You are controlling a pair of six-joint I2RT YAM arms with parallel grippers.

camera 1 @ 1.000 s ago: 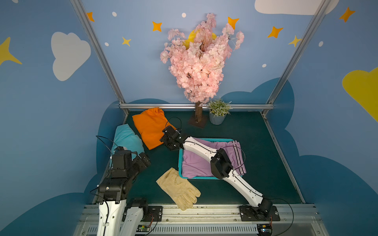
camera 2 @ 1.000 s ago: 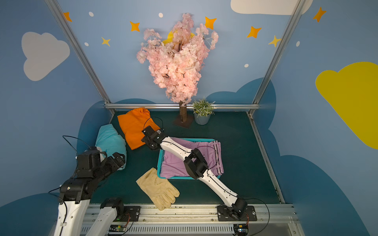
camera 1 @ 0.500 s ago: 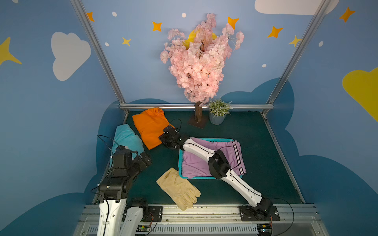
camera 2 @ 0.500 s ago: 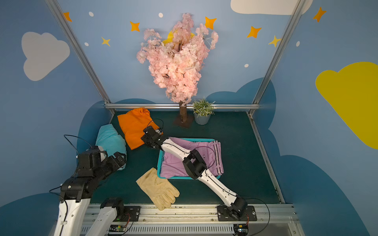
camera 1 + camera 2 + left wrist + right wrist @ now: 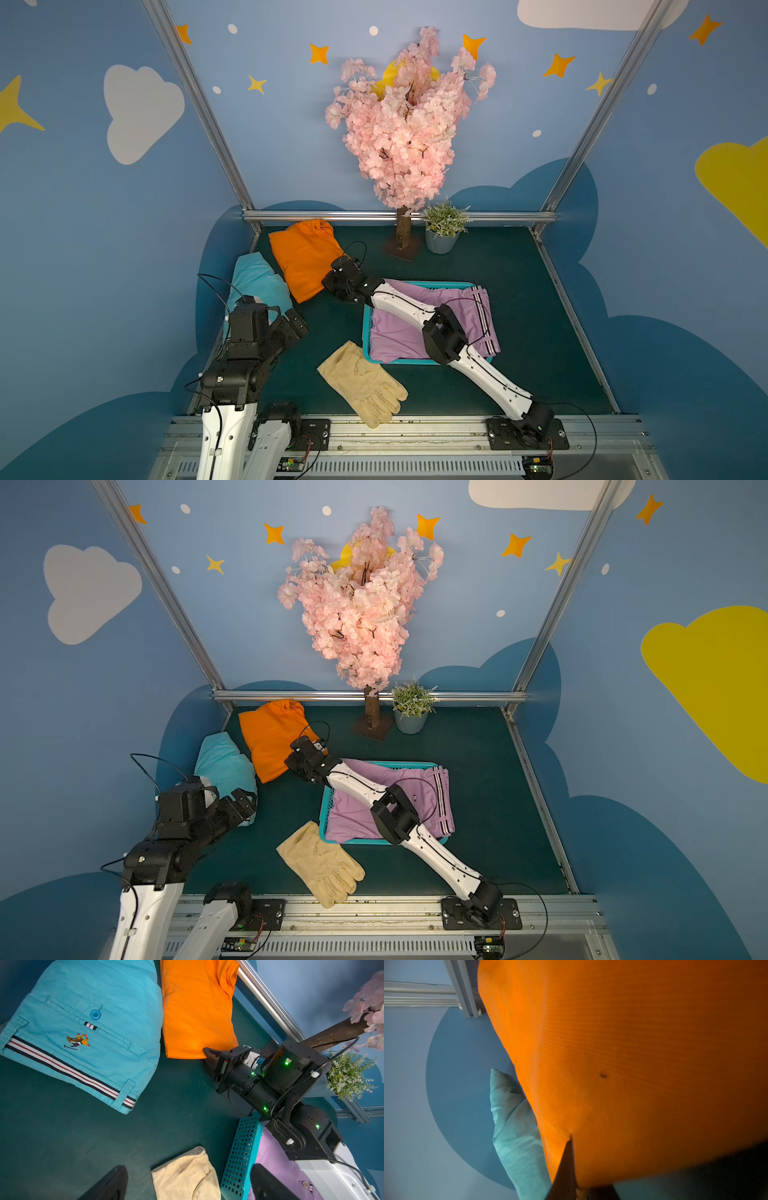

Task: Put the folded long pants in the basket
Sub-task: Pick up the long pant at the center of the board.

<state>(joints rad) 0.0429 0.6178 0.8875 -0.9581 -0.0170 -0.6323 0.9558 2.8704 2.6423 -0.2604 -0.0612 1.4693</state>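
Where blue starred walls (image 5: 270, 145) enclose — dark green mat (image 5: 532, 291) bears teal basket (image 5: 366, 332)

Three folded pants (image 5: 303, 257), one basket (image 5: 432, 284), one glove (image 5: 361, 382), one plant (image 5: 444, 220), one tree (image 5: 403, 120).

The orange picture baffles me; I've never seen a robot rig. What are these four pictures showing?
A two-armed robot stands at a green table. Two pictures look down from overhead, nearly alike; two come from wrist cameras. The orange picture is the right wrist's, close against the orange pants, whose edge the right end effector pinches shut. The left end effector hangs open, empty. Lilac pants lie in the teal basket; turquoise pants and a cream glove lie on the table.
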